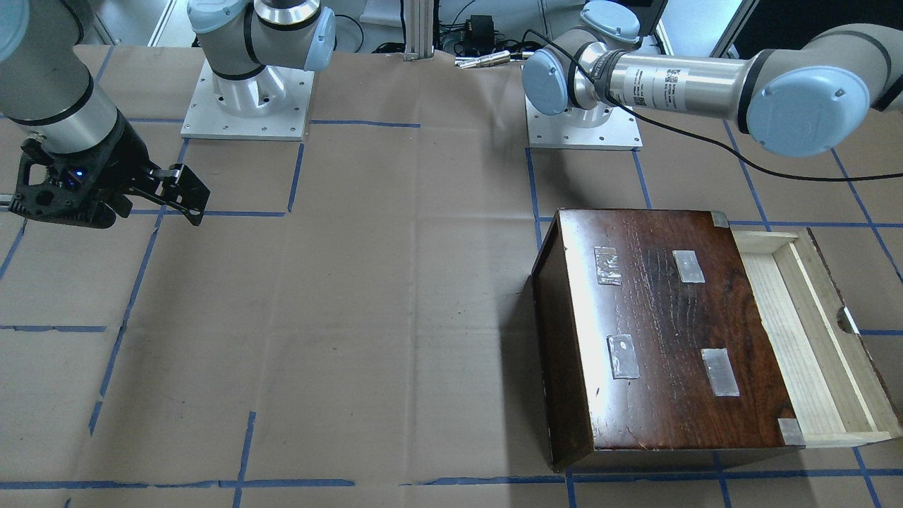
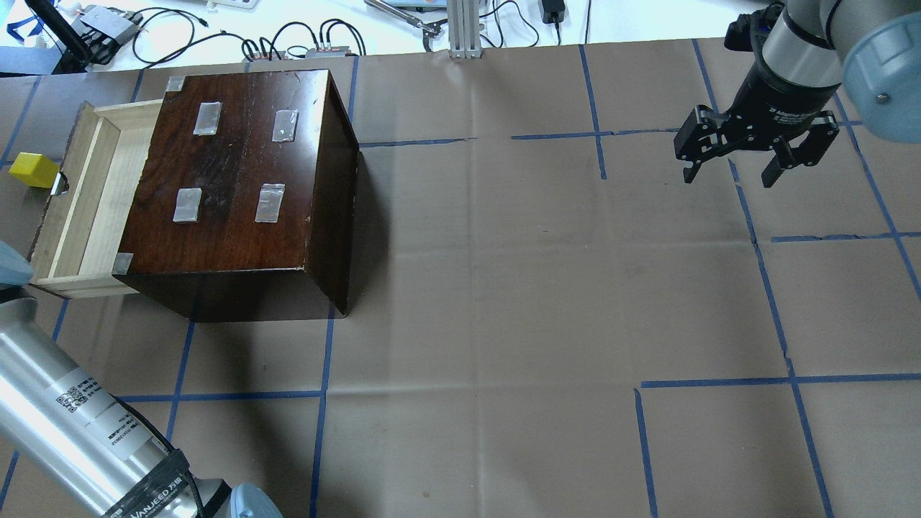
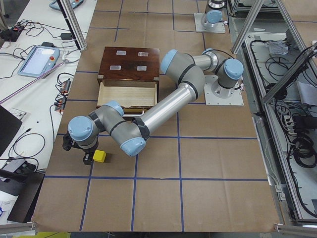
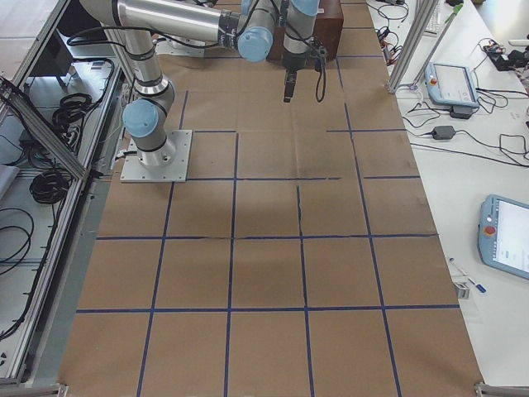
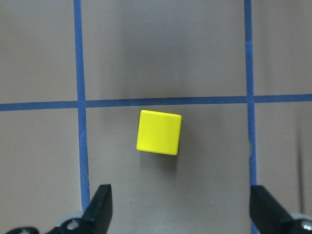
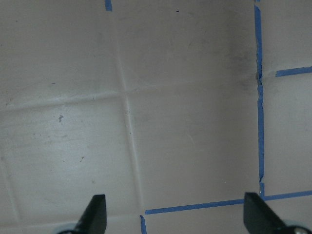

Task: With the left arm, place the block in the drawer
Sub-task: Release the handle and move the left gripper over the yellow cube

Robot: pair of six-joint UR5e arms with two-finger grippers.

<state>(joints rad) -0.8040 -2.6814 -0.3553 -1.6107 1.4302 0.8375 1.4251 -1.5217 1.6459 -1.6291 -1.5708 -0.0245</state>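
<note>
Block (image 5: 159,132) sits on the desk (image 2: 504,288), out in front of the drawer (image 2: 108,194) on its notched side. It is apart from the drawer and touches nothing.

- Drawer: pulled out of the dark box (image 2: 245,180). Its pale floor is bare in the part that shows.
- Left end effector (image 5: 181,207): fingers spread wide and hanging above the block. In the wrist view the block lies ahead of the fingertips, not yet between them.
- Right end effector (image 2: 730,173): also spread, holding nothing, parked well away from the drawer across the desk.

Step in hand, as I judge it, is the approach for the pick.

Doing it well:
- Shift the left end effector forward until the block is centred between the fingers. Only then come down.
- The block looks nearly square to the finger line, so a slight wrist turn at most should put the pads on two opposite flat faces rather than on corners.
- Go low enough to grip the sides mid-height without pressing into the desk paper.
- After closing, lift straight up, high enough to clear the drawer's front wall.
- Travel over the drawer floor, staying short of the overhanging box edge.
- Lower close to the wood before letting go, because a small cube dropped from height may bounce out.
</note>
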